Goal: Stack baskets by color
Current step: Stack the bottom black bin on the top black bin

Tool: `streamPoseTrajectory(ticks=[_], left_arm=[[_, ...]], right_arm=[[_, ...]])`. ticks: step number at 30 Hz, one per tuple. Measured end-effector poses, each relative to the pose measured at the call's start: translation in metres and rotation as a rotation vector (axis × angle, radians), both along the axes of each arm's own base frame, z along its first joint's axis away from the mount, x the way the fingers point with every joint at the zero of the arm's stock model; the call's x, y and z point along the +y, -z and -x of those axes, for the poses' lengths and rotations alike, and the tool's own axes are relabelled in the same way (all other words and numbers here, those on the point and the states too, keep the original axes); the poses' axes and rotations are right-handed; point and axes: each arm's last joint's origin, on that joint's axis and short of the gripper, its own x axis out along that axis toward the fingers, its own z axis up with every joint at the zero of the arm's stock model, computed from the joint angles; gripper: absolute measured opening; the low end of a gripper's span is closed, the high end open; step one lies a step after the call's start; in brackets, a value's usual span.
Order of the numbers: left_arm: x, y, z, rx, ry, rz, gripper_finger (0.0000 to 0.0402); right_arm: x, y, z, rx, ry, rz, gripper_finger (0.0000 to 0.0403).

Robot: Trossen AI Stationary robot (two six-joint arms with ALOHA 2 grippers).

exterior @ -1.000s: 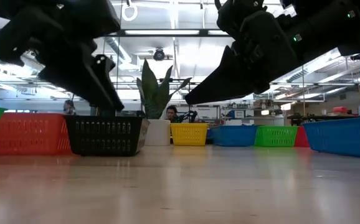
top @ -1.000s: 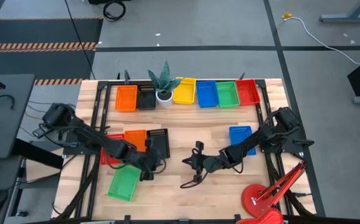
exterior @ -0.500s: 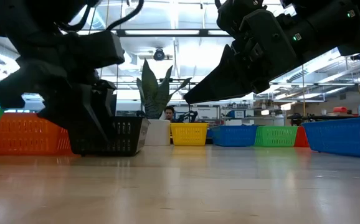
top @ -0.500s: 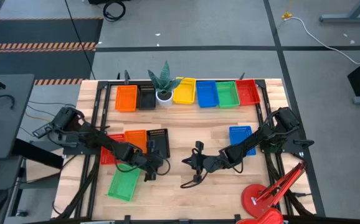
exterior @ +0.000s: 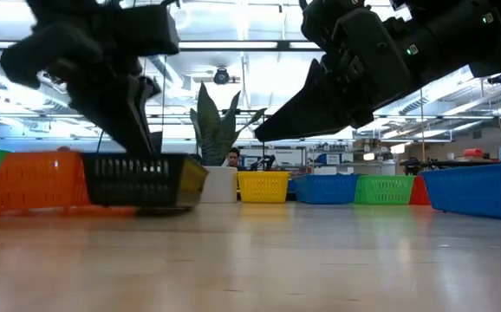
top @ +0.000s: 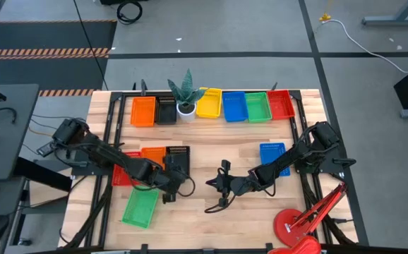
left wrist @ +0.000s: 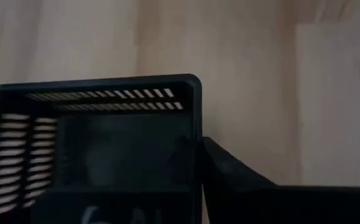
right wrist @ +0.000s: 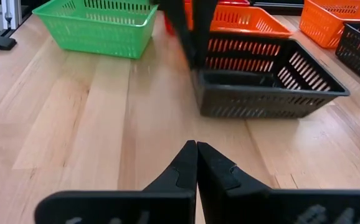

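Note:
A black basket (top: 178,161) sits mid-table with my left gripper (top: 173,179) shut on its near end; the right wrist view shows the same basket (right wrist: 273,81) and left gripper (right wrist: 194,43). To its left are an orange basket (top: 153,155) and a red basket (top: 123,175), the red one partly under my left arm. A green basket (top: 140,208) lies nearer. My right gripper (top: 211,184) hovers shut above bare wood right of the black basket, and a blue basket (top: 272,156) lies by its arm. Several more baskets line the far edge. My left gripper holds the black basket by its near short wall (right wrist: 202,67), one finger inside the basket and one finger (left wrist: 230,177) outside. The fingers come from above, slanting down. The near end (exterior: 138,178) is raised a little off the table. I cannot tell whether the far end still rests.
The far row runs orange (top: 143,111), black (top: 166,111), a potted plant (top: 186,95), yellow (top: 210,104), blue (top: 234,106), green (top: 257,106), red (top: 281,104). A red clamp lamp (top: 296,226) stands at the near right corner. Bare wood lies between the arms.
My left gripper dipped onto the near end of the black basket, took hold of it and rose again, tipping more steeply downward. The basket's near end has come up off the table. My right arm kept still.

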Motion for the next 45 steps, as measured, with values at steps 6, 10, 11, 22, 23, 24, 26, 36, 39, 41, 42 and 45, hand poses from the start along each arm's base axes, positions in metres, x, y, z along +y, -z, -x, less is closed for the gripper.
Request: streamPoseTrajectory(ticks=[6, 10, 11, 22, 23, 24, 26, 36, 39, 41, 42, 45], left_arm=[[0.001, -0.037, -0.003, 0.077, -0.008, -0.142, 0.0012], [0.001, -0.064, -0.008, 0.06, 0.002, -0.218, 0.0009], [0.0, -0.07, -0.01, 0.048, 0.004, -0.225, 0.0009], [0.005, -0.082, -0.012, 0.02, -0.079, -0.237, 0.0007], [0.005, -0.078, -0.013, 0.014, -0.075, -0.222, 0.0007], [0.004, -0.077, -0.013, 0.019, -0.072, -0.219, 0.0007], [0.003, -0.077, -0.011, 0.014, -0.078, -0.229, 0.0007], [0.052, -0.12, 0.033, 0.008, -0.193, -0.4, 0.0007], [0.074, -0.118, 0.041, 0.017, -0.161, -0.445, 0.0007], [0.091, -0.108, 0.046, 0.045, -0.137, -0.483, 0.0007], [0.099, -0.101, 0.049, 0.051, -0.13, -0.505, 0.0007], [0.123, -0.079, 0.055, 0.068, -0.119, -0.563, 0.0007]], right_arm=[[0.0, 0.0, 0.0, -0.001, 0.0, 0.0, 0.001], [0.0, 0.0, 0.0, 0.0, 0.001, 0.0, 0.001], [0.0, 0.0, 0.0, 0.0, 0.0, 0.001, 0.001], [0.0, 0.0, 0.0, 0.0, 0.0, 0.001, 0.001], [0.0, 0.0, 0.0, 0.0, 0.0, 0.001, 0.001], [0.0, 0.0, 0.0, 0.0, 0.0, 0.001, 0.001], [0.0, 0.0, 0.0, 0.0, 0.0, 0.001, 0.001], [0.0, 0.0, 0.0, 0.001, -0.002, 0.006, 0.001], [0.0, 0.0, 0.0, 0.001, -0.003, 0.007, 0.001], [0.0, 0.0, 0.0, 0.001, -0.003, 0.008, 0.001], [0.0, 0.0, 0.0, 0.001, -0.003, 0.008, 0.001], [0.0, 0.0, 0.0, 0.001, -0.003, 0.008, 0.001]])
